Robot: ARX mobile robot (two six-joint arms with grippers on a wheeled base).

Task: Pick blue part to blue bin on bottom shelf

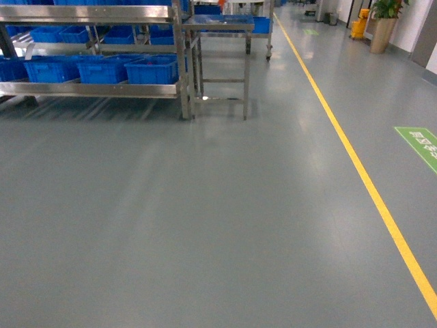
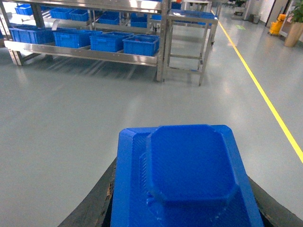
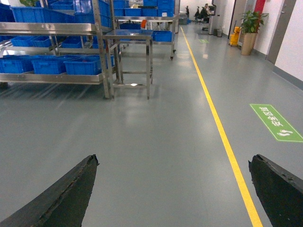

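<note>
Closest to me, my left pincer (image 2: 182, 208) is clamped on the blue part (image 2: 187, 175), a flat blue plastic piece with a raised, chamfered block on top; it fills the lower middle of my left wrist view, with my dark fingers (image 2: 94, 208) showing along both of its sides. My right pincer (image 3: 175, 189) is spread wide with nothing between its two black fingertips (image 3: 61, 194), only bare grey floor (image 1: 205, 225) beneath. Further out, a yellow line (image 1: 369, 184) runs along the floor on my right, with a green floor sign (image 1: 420, 145) just beyond it. Further still, ahead and to my left, stands the steel rack, and on its bottom shelf (image 1: 89, 89) sits a row of blue bins (image 1: 151, 70) side by side, well apart from the part I hold. More blue bins rest on the tier above. Just right of the rack stands a small steel table (image 1: 220, 61). At the far end of the aisle I see a potted plant (image 1: 384, 24) and a yellow mop bucket (image 1: 358, 27) by the wall.
</note>
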